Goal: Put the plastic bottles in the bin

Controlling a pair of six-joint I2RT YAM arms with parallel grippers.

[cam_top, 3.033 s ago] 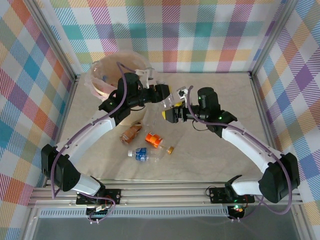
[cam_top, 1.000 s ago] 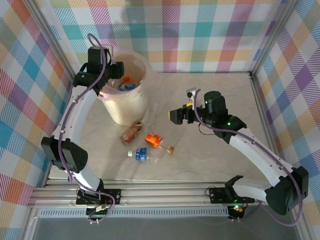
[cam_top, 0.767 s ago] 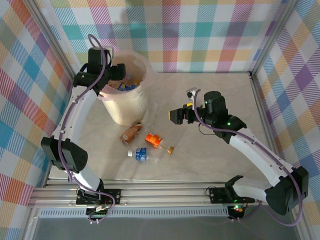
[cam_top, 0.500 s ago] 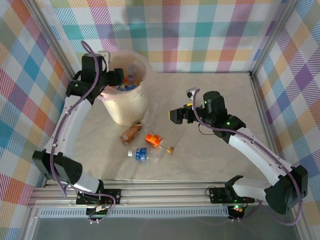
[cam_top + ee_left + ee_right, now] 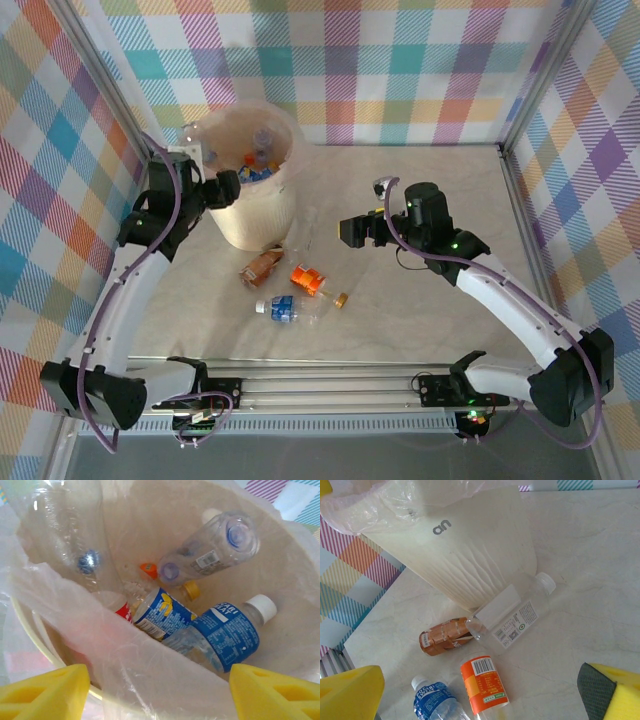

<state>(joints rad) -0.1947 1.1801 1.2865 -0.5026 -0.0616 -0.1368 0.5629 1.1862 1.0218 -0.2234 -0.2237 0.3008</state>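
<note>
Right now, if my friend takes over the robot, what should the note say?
Left gripper: open, empty, at the bin rim.
Right gripper: open, empty, above the table.
Done: several bottles lie in the bin.
To do: four on the table by the bin: clear bottle, brown-label bottle, orange-label bottle, blue-label bottle.
</note>
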